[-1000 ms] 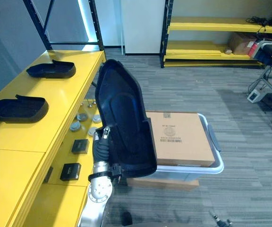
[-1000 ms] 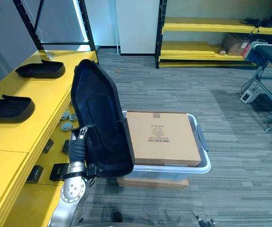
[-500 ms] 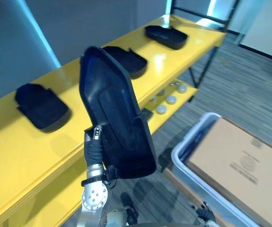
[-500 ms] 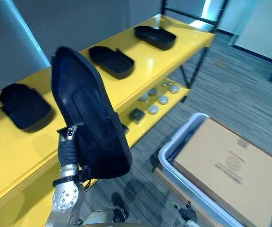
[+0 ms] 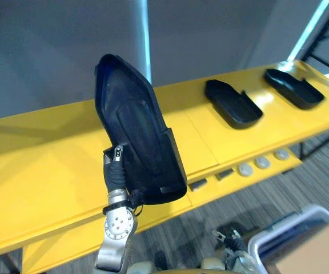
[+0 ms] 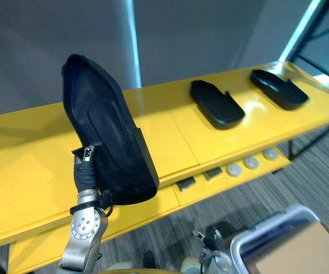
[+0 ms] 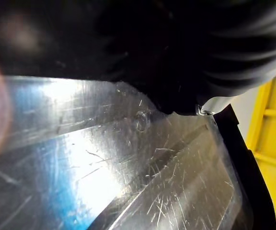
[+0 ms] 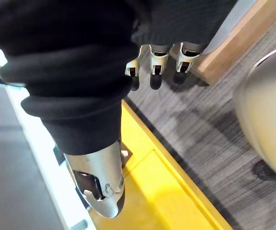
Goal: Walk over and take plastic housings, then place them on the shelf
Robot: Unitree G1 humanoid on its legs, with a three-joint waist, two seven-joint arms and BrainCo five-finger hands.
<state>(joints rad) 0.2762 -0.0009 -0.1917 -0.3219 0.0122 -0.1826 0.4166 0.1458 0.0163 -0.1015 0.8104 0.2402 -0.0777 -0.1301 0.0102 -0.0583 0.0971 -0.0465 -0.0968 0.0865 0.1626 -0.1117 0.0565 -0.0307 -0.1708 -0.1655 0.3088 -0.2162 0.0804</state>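
The left hand point(image 5: 116, 171) is carrying a large black plastic housing point(image 5: 139, 128) in the air above the front edge of the yellow shelf point(image 5: 44, 165); the hand is sitting against the housing's lower, wider end, and how it is gripping there cannot be told, since the shell is covering it. The housing's long axis is standing nearly upright, leaning so that its narrow rounded end is pointing up and towards the robot's left while the broad end is hanging low beside the wrist; its hollow inner side is facing the head camera, and the left wrist view is catching that glossy, scratched surface from very close.

Two more black housings are lying flat on the shelf top to the robot's right, hollow side up, the nearer housing point(image 5: 233, 103) well apart from the carried one and the farther housing point(image 5: 294, 88) beyond it. Round grey discs point(image 5: 261, 162) and small dark blocks point(image 5: 224, 174) are resting on the lower level.

The right hand point(image 8: 152, 60) is hanging over the grey carpet point(image 8: 200, 134) beside the shelf, its fingers loosely relaxed and gripping nothing; a clear bin point(image 5: 287, 237) is standing on the floor at lower right.
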